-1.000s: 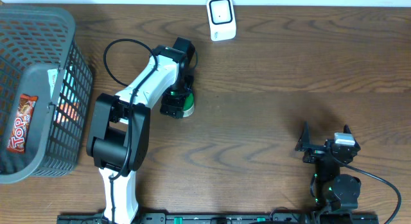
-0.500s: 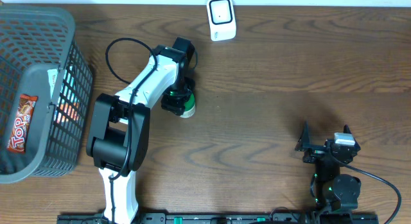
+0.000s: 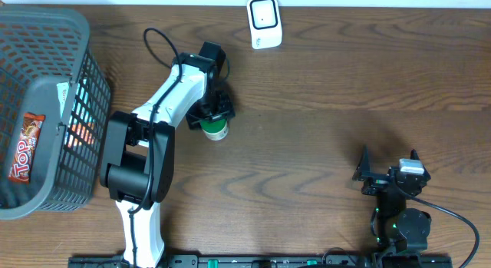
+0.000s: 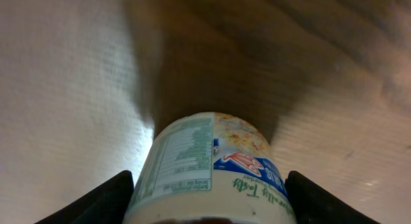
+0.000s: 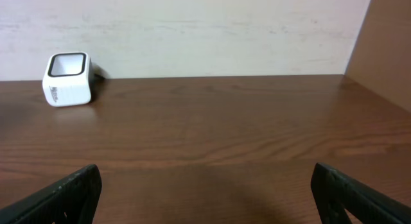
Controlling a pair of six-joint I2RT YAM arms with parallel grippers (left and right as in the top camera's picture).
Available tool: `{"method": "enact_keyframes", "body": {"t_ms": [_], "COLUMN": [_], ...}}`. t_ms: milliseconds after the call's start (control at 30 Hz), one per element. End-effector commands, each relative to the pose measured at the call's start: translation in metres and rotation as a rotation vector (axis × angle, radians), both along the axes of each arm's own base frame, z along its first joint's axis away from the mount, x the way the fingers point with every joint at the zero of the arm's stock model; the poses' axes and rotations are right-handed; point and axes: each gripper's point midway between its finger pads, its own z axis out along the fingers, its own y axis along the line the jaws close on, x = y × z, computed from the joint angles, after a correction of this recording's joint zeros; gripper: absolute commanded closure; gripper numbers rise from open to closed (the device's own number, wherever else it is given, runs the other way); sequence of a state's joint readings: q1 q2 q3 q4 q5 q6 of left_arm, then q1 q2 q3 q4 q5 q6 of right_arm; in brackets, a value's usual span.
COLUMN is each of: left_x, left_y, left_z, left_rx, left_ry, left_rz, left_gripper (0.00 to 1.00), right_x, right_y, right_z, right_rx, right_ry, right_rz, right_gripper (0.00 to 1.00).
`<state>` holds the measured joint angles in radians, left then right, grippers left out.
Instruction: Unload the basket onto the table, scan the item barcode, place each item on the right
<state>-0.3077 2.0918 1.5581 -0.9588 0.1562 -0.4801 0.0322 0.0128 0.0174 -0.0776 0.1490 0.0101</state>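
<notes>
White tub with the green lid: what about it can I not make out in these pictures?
- Barcode: in no view. The left wrist view shows a nutrition panel and a logo on the white plastic tub with a green lid. In the overhead view, the left jaws partly cover its sides.
- Label text: blurred in the left wrist view.
- Tub's near end: cut off by the bottom edge of the left wrist view.

A dark brown wood-grain table is seen under soft, even light. Its far edge is met by 1 pale, off-white wall. At the right, 1 brown panel is set upright beside that wall.
</notes>
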Motion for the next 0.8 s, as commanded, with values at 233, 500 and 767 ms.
{"method": "enact_keyframes", "body": {"t_ms": [233, 500, 767], "left_x": [0.001, 0.018, 0.019], "left_y": [0.016, 0.072, 0.069], "left_z": [-0.006, 0.005, 0.029], "left_rx": [0.083, 0.433, 0.525], "left_ry": [-0.038, -0.023, -0.063], "left_rz": [-0.646, -0.683, -0.715], "left_gripper": [0.14, 0.06, 0.04], "right_x": [0.0, 0.0, 0.0], "right_y": [0.002, 0.002, 0.002], "right_z": [-0.001, -0.001, -0.001], "right_rx": [-0.011, -0.011, -0.011], "right_ry": [0.004, 0.004, 0.004], "right_rz": [0.009, 0.009, 0.009], "right_gripper": [0.01, 0.01, 0.01]}}
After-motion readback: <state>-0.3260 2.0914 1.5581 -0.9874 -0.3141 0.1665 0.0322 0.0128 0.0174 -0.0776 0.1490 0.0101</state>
